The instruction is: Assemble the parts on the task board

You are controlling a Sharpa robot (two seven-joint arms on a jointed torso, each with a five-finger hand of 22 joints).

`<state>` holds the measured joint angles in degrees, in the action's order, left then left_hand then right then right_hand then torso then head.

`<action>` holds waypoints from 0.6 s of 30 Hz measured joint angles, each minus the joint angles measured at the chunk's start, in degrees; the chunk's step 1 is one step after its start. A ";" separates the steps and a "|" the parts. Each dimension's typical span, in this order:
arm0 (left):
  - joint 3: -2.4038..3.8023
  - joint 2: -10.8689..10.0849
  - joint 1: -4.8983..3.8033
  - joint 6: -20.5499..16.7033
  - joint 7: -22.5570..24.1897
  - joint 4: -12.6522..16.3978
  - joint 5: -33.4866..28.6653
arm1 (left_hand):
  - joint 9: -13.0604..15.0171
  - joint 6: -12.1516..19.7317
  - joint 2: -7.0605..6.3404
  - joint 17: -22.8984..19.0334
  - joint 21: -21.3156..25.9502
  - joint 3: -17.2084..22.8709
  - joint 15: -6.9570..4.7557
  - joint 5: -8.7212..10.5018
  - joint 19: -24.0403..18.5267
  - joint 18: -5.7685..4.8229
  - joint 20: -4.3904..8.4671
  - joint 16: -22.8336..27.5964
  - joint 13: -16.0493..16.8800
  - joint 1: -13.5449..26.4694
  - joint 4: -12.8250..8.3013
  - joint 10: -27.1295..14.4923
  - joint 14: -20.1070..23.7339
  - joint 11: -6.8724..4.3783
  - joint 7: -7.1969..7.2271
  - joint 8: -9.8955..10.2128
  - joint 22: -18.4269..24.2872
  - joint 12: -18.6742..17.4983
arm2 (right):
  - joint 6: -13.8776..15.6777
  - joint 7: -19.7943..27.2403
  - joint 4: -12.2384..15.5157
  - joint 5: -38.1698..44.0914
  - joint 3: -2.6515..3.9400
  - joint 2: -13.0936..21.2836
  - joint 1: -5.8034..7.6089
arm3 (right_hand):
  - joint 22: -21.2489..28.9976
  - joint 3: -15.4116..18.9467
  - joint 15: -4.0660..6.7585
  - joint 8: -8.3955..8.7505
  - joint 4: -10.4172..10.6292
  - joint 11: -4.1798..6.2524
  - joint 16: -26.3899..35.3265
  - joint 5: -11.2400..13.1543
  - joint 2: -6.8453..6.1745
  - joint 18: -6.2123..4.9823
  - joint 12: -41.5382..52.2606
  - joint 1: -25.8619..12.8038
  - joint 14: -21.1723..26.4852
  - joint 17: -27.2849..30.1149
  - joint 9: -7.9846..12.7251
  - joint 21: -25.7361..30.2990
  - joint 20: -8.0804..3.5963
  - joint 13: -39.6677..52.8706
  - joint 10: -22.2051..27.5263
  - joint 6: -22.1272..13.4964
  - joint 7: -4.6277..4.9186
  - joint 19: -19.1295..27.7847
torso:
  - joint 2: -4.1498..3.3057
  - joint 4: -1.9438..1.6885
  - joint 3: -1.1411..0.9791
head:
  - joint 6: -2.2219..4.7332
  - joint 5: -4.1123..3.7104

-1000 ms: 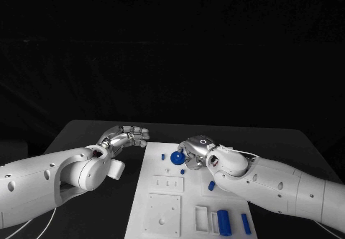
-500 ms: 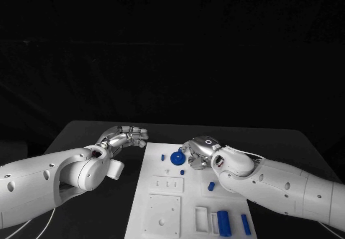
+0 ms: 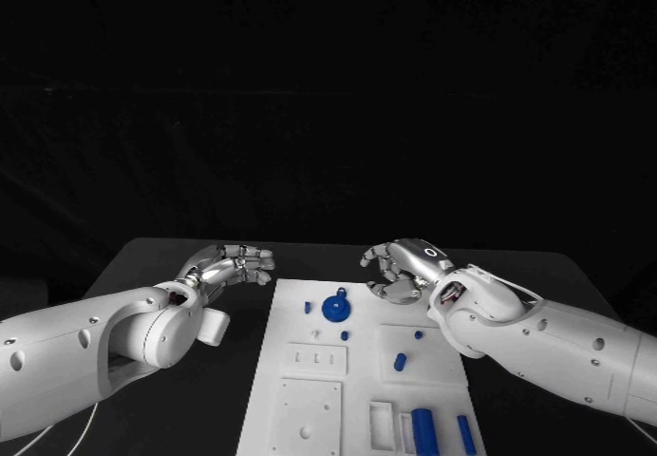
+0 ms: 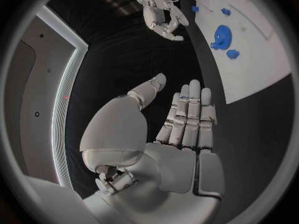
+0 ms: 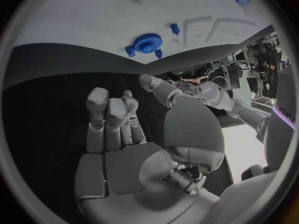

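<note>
Black table (image 3: 164,249) and dark background surround the white rectangular task board (image 3: 309,328) at lower centre of the head view. Half a second ago my right hand (image 3: 404,269) sat over the blue gear-shaped part (image 3: 335,307); it has since lifted to the board's upper right corner, fingers loosely curled and holding nothing, leaving the gear on the board's upper area. I judge the gear placed and the hand free for another part. My left hand (image 3: 233,263) stays off the board's upper left edge, fingers curled together, empty.

Board contents: a small blue peg (image 3: 344,335) just below the gear; a short blue pin (image 3: 400,362) right of centre. A white rectangular recess (image 3: 384,423) at lower right appears empty, beside it a thick blue cylinder (image 3: 424,429) and thin blue rod (image 3: 465,433).
</note>
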<state>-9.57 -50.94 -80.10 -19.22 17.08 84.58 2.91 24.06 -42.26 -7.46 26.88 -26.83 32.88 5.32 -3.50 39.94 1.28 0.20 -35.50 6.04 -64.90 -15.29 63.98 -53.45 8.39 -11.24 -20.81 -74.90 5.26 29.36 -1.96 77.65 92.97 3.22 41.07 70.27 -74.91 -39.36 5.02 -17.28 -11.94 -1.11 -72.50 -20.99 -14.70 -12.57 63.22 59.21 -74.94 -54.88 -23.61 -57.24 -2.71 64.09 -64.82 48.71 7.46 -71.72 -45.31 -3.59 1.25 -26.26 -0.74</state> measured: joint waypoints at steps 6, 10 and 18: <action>-0.01 0.13 0.00 0.06 0.05 -0.28 0.00 | 0.00 0.00 0.00 0.00 0.00 0.00 0.00 0.00 0.00 0.00 0.00 0.00 0.00 0.00 0.00 0.00 0.00 0.00 0.00 0.00 -0.04 0.00 | -2.60 3.78 -0.77 -7.43 0.09 4.36 0.15 | 0.00 2.10 -0.22 0.00 -0.68 -0.33 0.29 3.63 0.74 0.20 0.00 0.74 0.22 -0.07 0.00 0.00 -0.19 0.00 0.33 0.30 -0.06 0.19 | 0.31 0.53 -0.33 | 0.20 -0.19; -0.02 0.11 0.00 0.10 0.09 -0.25 0.00 | 0.00 -0.16 0.22 0.07 0.00 0.00 0.00 0.00 0.00 0.00 0.00 0.00 0.04 0.22 0.00 0.61 0.00 -0.01 0.17 0.00 -0.04 0.00 | -5.10 6.83 -1.41 -12.28 0.08 7.17 0.15 | 0.00 5.26 -0.21 0.00 -2.06 -0.47 0.72 3.91 1.62 0.23 -0.01 0.81 0.65 -0.13 0.00 0.30 -0.06 0.11 1.20 0.32 -0.05 1.34 | 0.49 0.94 -0.62 | 0.27 -0.60; -0.02 0.25 0.00 0.14 0.15 -0.20 0.00 | 0.00 -0.20 0.22 0.07 0.00 0.00 0.00 0.00 0.00 0.00 0.00 0.00 0.07 0.22 0.00 0.62 0.00 -0.01 0.21 0.00 -0.04 0.00 | -8.43 10.33 -5.90 -19.56 0.05 10.15 0.13 | 0.00 10.72 -0.32 0.00 -4.37 -0.42 1.11 2.35 2.42 0.26 -0.01 0.46 1.15 -0.26 -0.06 0.56 0.04 0.11 2.07 0.36 -0.02 2.46 | 0.64 1.68 -1.16 | 0.31 -1.86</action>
<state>-9.59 -50.69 -80.10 -19.08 17.24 84.38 2.91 24.06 -42.46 -7.24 26.95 -26.83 32.88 5.32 -3.50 39.94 1.28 0.20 -35.50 6.11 -64.68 -15.29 64.59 -53.45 8.38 -11.03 -20.80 -74.94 5.26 20.93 8.37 71.75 73.41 3.27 51.22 70.40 -74.91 -28.64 4.70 -17.28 -16.31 -1.54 -71.39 -18.64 -12.28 -12.30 63.21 59.67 -73.79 -55.14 -23.68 -56.68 -2.67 64.20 -62.76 49.08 7.44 -69.26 -44.68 -1.92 0.09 -25.96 -2.59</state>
